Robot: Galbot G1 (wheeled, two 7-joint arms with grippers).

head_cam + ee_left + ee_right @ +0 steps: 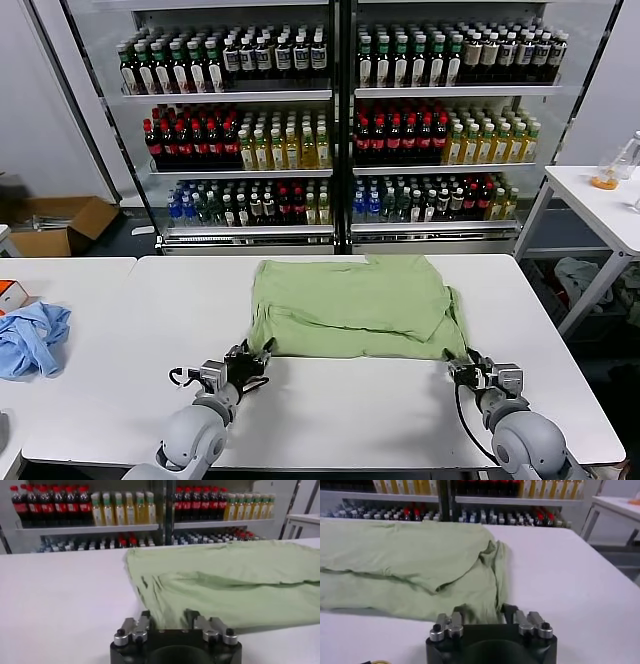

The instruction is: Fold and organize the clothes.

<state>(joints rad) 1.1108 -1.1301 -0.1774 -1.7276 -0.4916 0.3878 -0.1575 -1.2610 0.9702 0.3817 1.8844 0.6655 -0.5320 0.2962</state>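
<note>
The shirt (352,305) lies flat, long axis along the worktop's (330,410) far edge. The left gripper (258,353) and right gripper (459,362), jaws apart, sit at its near corners.

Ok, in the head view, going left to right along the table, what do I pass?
Blue cloth → left gripper, open at the shirt's near left corner → green polo shirt → right gripper, open at its near right corner.

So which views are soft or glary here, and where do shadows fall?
Head view: even light, glare on the cooler doors, faint shadow under the polo shirt's near edge. Left wrist view: bottles blurred, left tool sharp. Right wrist view: shelf soft, right tool crisp.
</note>
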